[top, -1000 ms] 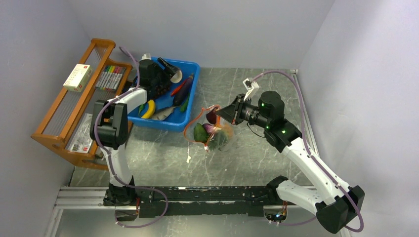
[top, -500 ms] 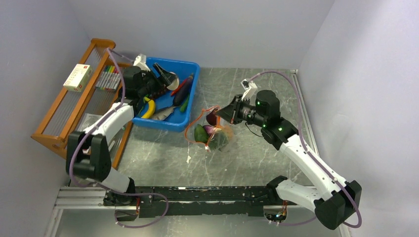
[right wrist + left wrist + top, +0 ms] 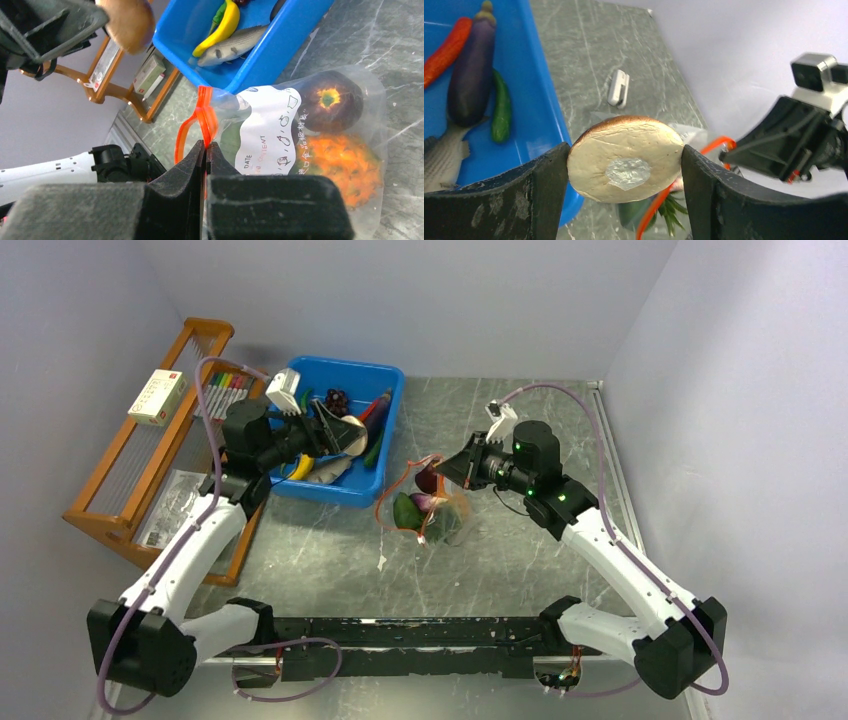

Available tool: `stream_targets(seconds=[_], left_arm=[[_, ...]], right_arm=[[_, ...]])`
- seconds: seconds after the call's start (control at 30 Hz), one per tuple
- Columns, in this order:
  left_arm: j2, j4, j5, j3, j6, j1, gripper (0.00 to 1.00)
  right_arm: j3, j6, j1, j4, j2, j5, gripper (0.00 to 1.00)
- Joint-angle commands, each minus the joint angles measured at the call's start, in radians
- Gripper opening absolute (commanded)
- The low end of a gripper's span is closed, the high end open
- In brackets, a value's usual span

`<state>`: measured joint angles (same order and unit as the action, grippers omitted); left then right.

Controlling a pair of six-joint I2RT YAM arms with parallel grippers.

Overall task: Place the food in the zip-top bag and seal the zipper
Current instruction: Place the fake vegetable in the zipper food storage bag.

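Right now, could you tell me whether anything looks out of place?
A small white piece lies alone on the table, near the zip-top bag but apart from it; it looks like a stray part.

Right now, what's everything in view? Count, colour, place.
round tan plastic toy piece: 1, tan, between left jaws
clear floppy zip-top bag: 1, clear, red mouth strip, on table
dark round toy fruit: 1, purple, inside bag
orange toy pineapple: 1, orange, inside bag
rigid blue plastic bin: 1, blue, left of bag
toy eggplant, chili, banana: 1 each, purple, red, yellow, in bin
wooden rack: 1, brown, far left
left jaws: shut on tan piece
right jaws: shut on red mouth strip
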<state>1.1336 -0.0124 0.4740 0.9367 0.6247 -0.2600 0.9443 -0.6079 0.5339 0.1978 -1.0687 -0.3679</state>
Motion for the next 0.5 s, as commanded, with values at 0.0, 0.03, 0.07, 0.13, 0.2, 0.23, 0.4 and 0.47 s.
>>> stream_targets(seconds=[0.0,0.03,0.07,0.13,0.2,0.23,0.4,0.47], left_arm=[[-0.058,0.086,0.107,0.018,-0.059,-0.025,0.67],[-0.070,0.098,0.120,0.024,-0.060,-0.031,0.67],[-0.077,0.110,0.130,0.031,-0.061,-0.039,0.68],[-0.085,0.110,0.156,0.040,-0.063,-0.059,0.67],[-0.092,0.097,0.183,0.043,-0.062,-0.085,0.67],[-0.095,0.083,0.195,0.042,-0.060,-0.101,0.67],[-0.095,0.032,0.204,0.012,-0.038,-0.160,0.66],[-0.086,0.009,0.211,-0.003,-0.022,-0.179,0.66]], right_arm=[[-0.003,-0.039,-0.003,-0.069,0.006,0.008,0.00],[-0.004,-0.047,-0.003,-0.073,0.005,-0.002,0.00],[-0.003,-0.055,-0.003,-0.075,0.001,-0.011,0.00],[0.004,-0.066,-0.003,-0.069,-0.003,-0.027,0.00],[0.009,-0.075,-0.003,-0.064,-0.006,-0.028,0.00],[0.011,-0.079,-0.003,-0.062,-0.004,-0.030,0.00],[0.014,-0.079,-0.003,-0.069,0.007,-0.019,0.00],[0.018,-0.077,-0.003,-0.071,0.007,-0.020,0.00]])
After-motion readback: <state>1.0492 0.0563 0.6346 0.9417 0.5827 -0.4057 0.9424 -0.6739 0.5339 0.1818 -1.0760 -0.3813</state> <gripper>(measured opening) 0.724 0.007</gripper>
